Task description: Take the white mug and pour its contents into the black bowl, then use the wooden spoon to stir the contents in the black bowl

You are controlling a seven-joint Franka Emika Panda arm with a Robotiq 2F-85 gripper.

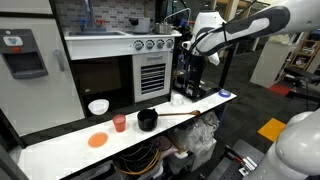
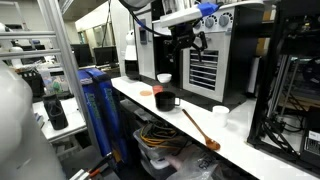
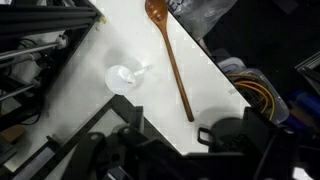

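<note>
So the white mug [image 3: 122, 77] is standing upright on the white tabletop [image 3: 200, 80], a bit left of centre in the wrist view. I can't make out what's in it from up there. In an exterior view it's the small pale thing [image 2: 221, 115] right of centre, close to the back edge.

The wooden spoon [image 3: 172, 55] lies flat just right of the mug, near it but not touching. Its scoop end is at the top of the wrist frame and the handle runs down toward lower centre. In an exterior view the handle end [image 1: 176, 115] points at the black bowl [image 1: 147, 119]. I can't tell if it actually touches.

The black bowl is upright in the middle of that frame, and nothing is in contact with it. Left of it are a red cup [image 1: 119, 122], a flat orange disc [image 1: 97, 140] and a white bowl [image 1: 98, 106], all set apart from each other.

The gripper [image 2: 188, 45] hangs in the air above the mug end of the tabletop, in the upper middle of the frame. The fingers [image 3: 238, 135] are spread wide, dark shapes along the bottom of the wrist view, with nothing between them.
</note>
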